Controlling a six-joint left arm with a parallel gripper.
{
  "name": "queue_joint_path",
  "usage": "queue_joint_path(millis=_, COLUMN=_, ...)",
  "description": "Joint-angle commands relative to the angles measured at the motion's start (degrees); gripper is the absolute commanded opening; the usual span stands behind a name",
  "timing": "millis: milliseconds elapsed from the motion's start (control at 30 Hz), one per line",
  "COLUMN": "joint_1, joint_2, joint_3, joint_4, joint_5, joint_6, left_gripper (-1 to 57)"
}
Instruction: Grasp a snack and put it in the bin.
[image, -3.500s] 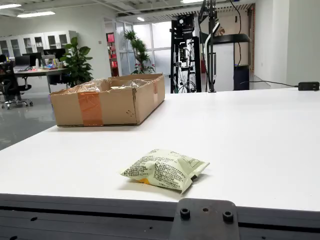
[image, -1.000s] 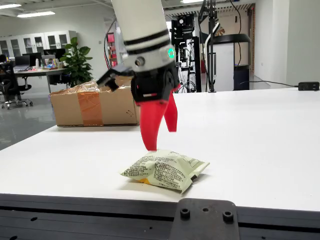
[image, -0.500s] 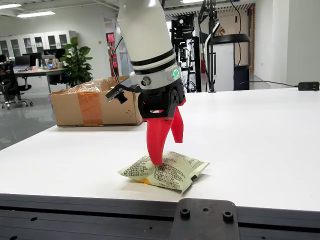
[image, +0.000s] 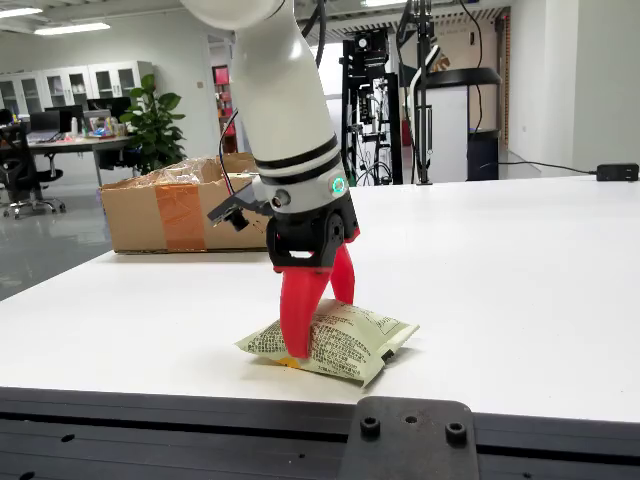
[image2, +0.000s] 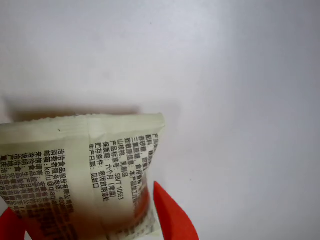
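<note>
A pale green snack packet (image: 335, 340) lies flat on the white tabletop (image: 500, 270), near its front edge. The white arm (image: 285, 110) comes down from above, and its hand (image: 315, 325) straddles the packet with red fingers (image: 298, 315), one on the near side and one on the far side. The tips reach down to the tabletop, and the packet sits between them (whether they already press into it is hard to tell from the fixed view). In the view riding on the hand, the snack packet (image2: 80, 170) fills the lower left, printed side up, with a red fingertip (image2: 172, 217) close against its right edge and another red tip at the bottom left corner. A cardboard box (image: 185, 210), open at the top, stands well apart at the far left of the tabletop.
</note>
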Motion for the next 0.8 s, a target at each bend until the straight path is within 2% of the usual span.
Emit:
queue_joint_path(millis=33, joint_1=-0.17, joint_2=0.68, joint_3=-0.37, joint_4=0.03, joint_5=-1.02, joint_6=0.07, left_gripper=47.1)
queue_joint_path(millis=167, joint_1=-0.30, joint_2=1.33, joint_3=-0.75, joint_4=0.14, joint_5=-1.47, joint_6=0.07, left_gripper=44.5)
queue_joint_path(millis=567, joint_1=-1.31, joint_2=0.74, joint_3=-1.05, joint_4=0.25, joint_5=-0.16, joint_6=0.07, left_gripper=19.8)
queue_joint_path(millis=800, joint_1=-0.93, joint_2=-2.38, joint_3=-1.07, joint_4=0.58, joint_5=2.40, joint_6=0.25, left_gripper=11.9)
